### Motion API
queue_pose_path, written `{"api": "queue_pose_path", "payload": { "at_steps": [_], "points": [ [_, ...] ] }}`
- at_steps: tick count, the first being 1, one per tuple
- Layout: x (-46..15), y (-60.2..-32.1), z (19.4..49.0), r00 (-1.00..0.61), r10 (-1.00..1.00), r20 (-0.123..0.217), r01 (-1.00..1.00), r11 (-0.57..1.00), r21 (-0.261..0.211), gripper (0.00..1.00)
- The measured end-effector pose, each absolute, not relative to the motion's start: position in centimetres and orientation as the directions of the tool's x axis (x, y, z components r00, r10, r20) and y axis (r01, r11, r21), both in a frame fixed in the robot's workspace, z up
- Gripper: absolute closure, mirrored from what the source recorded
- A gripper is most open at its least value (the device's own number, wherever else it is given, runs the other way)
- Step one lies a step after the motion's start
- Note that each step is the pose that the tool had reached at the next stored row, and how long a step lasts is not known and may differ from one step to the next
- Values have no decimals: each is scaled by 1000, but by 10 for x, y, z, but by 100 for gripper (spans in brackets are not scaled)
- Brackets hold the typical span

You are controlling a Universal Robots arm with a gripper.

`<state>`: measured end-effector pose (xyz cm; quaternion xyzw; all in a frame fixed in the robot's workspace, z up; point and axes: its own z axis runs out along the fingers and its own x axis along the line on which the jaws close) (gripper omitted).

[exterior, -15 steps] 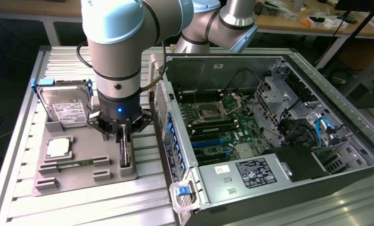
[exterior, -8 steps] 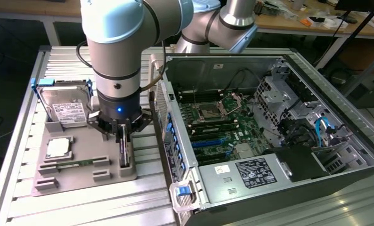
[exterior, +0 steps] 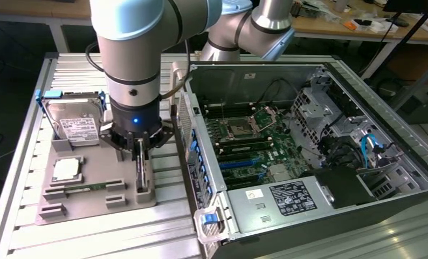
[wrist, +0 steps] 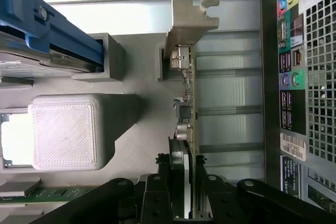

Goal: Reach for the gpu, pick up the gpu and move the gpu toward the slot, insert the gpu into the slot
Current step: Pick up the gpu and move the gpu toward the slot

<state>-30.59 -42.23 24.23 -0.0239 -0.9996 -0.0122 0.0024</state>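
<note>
Honestly, you're at the touchy bit. Your claw is closed on the gpu, pinching both faces of the card, and I can't spot a gap on either side in the wrist view (claw, gpu). The card stands on edge in the grey holder tray, left of centre in the exterior view. Its bottom edge looks seated in the holder, so it's not lifted yet.

What could bite you, as I read it:

- If you pull up even slightly off-vertical, the card may bind in the holder. Then it either slips in the claw or drags the whole tray across the bench, taking the hard drive with it.
- The grip lands on a thin board with parts on one face, so it could rock. A tilted card won't line up with the blue slot on the motherboard, centre of the frame.
- The case wall stands just beside the tray on the exterior view's right. Swing across too low and the metal bracket clips it.
</note>
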Motion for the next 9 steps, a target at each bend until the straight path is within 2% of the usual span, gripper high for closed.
{"api": "queue_pose_path", "payload": {
  "at_steps": [9],
  "points": [
    [-306,-422,262,-999,48,5,48,999,23,72]
  ]
}}
